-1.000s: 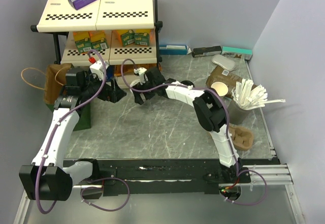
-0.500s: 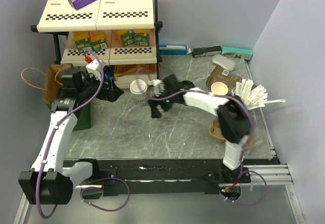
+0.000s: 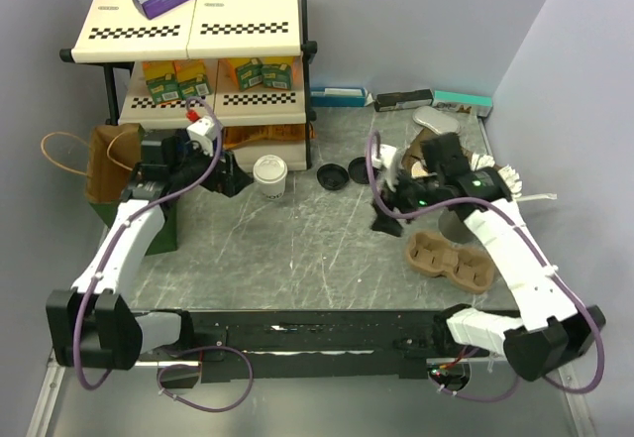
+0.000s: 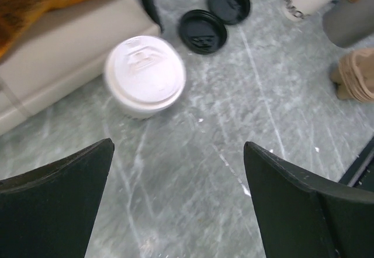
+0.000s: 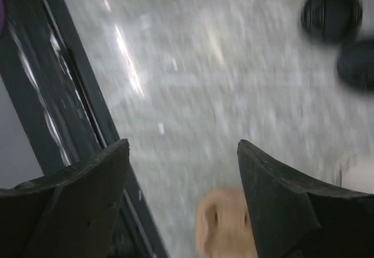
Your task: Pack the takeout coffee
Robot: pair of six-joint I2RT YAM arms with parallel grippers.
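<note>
L gripper [image 4: 178, 152], jaws wide apart & empty, hovers just short of a white lidded paper coffee cup [image 4: 145, 75] upright on the grey marbled table [image 4: 234, 123], two round black plastic lids [image 4: 203, 31] beyond, while R gripper [image 5: 182, 147], jaws also apart, hangs empty near the brown moulded-pulp cup tray [image 3: 451, 262].

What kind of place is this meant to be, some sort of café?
Probably a mock coffee counter inside a test booth, not a real café: a lidded white cup, spare black lids and a brown cup tray sit on a stone-patterned table hemmed by plain walls.
</note>
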